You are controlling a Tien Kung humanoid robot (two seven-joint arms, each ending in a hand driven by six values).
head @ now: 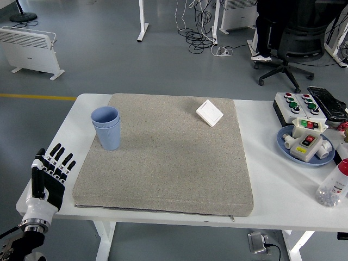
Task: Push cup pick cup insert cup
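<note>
A white table [261, 187] fills the view, and most of its top is covered by a large grey mat [163, 157] reaching from near the far edge to the near edge. Close to the right edge sit a blue plate [284, 147] carrying white switch blocks [305, 142], a white button box [296, 104] with red and green buttons towards the far right corner, and a clear bottle [333, 187] with a red cap nearer the front right corner. A small white square plate [209, 113] lies tilted on the mat near the far edge.

The blue cups [106, 127], one nested inside the other and standing upright, rest on the mat's far left part, near the table's left edge.

The left hand [48, 176] is at the front left corner of the table, just off the mat's left side, palm upright with the fingers [56, 157] extended, spread and holding nothing. The cups stand well apart from it, farther back and to its right. The right arm cannot be seen.
</note>
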